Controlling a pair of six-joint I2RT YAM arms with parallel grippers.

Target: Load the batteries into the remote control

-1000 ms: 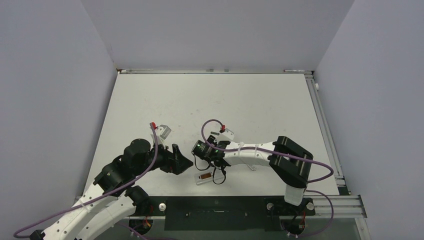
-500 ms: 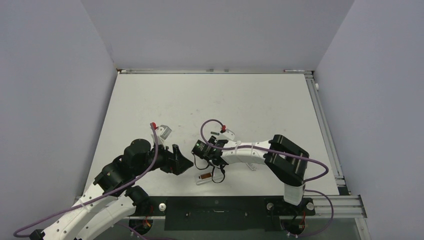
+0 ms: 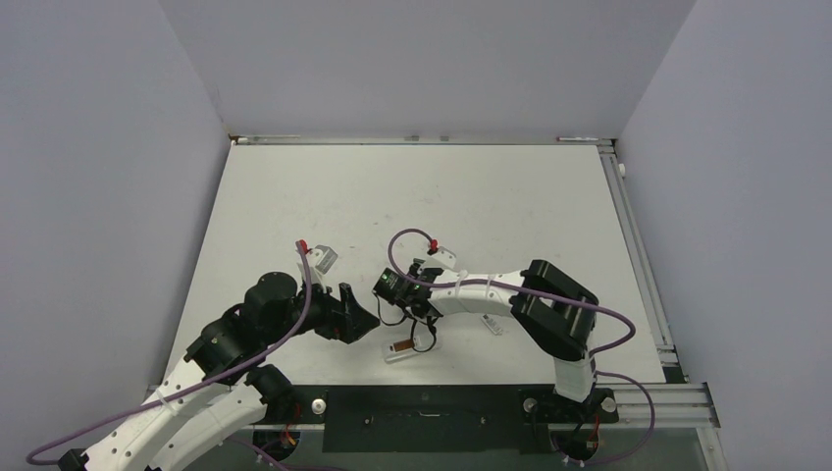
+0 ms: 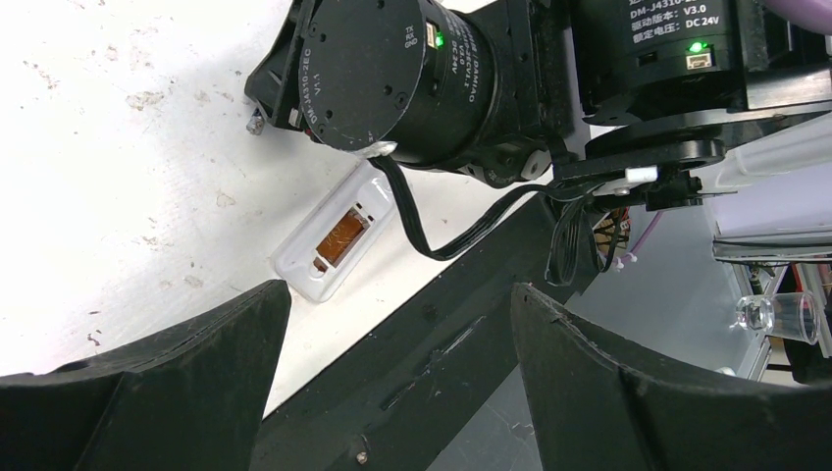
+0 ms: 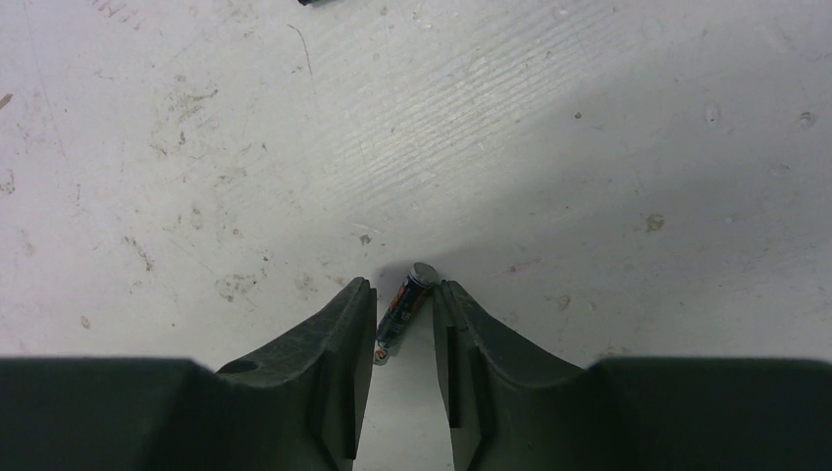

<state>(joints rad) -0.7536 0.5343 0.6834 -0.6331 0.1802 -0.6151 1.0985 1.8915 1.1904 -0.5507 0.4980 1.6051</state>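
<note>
The remote control (image 3: 399,349) lies back up near the table's front edge, its brownish recess showing, and it also shows in the left wrist view (image 4: 334,242). My right gripper (image 5: 404,294) points down at the table just behind it (image 3: 392,290). Its fingers are closed in on a small dark battery (image 5: 402,309) that lies slanted between them and touches both. A dark stub at the top edge of the right wrist view (image 5: 312,2) may be the second battery. My left gripper (image 4: 397,294) is open and empty, just left of the remote (image 3: 365,319).
The black base rail (image 3: 422,402) runs along the table's front edge right below the remote. The right arm's black wrist motors (image 4: 392,78) hang just above the remote. A small white part (image 3: 494,326) lies under the right forearm. Walls close in the left, back and right sides.
My right wrist has moved a little to the left and away from the front edge. The left arm and the remote have not moved.
</note>
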